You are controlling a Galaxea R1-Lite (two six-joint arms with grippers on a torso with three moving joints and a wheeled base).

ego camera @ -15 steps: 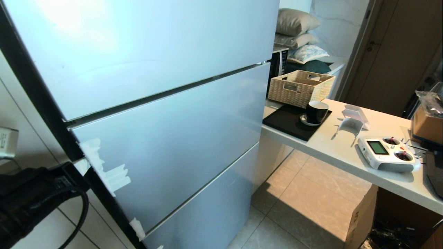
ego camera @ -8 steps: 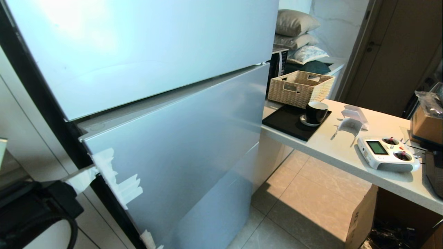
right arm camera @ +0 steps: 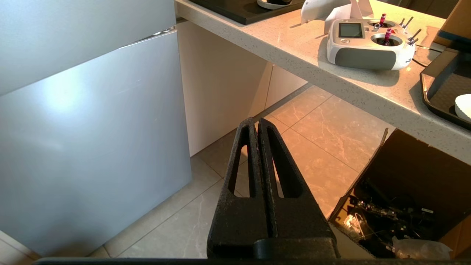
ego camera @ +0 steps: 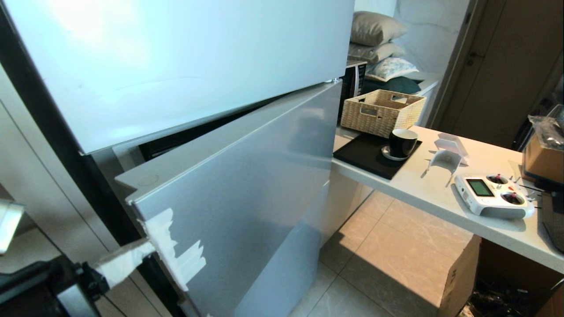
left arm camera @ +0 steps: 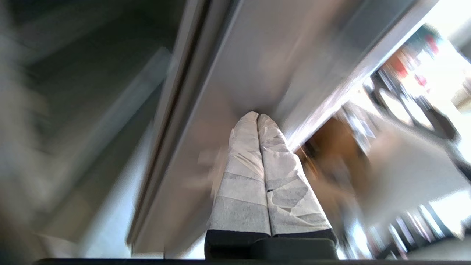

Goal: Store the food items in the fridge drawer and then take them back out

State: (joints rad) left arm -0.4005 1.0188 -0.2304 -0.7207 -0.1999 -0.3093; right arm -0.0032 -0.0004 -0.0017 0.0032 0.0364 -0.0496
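The robot's left gripper (left arm camera: 257, 117), its white-wrapped fingers (left arm camera: 241, 176) pressed together with nothing between them, sits tucked against the near edge of the fridge's middle silver-blue panel (ego camera: 246, 193), just beside the torn white tape (ego camera: 174, 251) at that corner. The panel stands swung out from the fridge body, with a dark gap (ego camera: 176, 138) open behind its top edge. The step in hand looks to be opening the fridge to reach the storage inside. The clear drawer and the red fruit the task concerns are in none of the views; presumably the drawer lies behind this panel, deeper than the gripper tip. The right gripper (right arm camera: 257, 123) hangs idle over the tiled floor (right arm camera: 312, 125), its black fingers closed on nothing, with a white remote controller (right arm camera: 362, 44) on the table (right arm camera: 294, 62) well beyond it. Next, the opening probably has to widen until the drawer front is exposed, and the left gripper would have to part its fingers to take hold of anything
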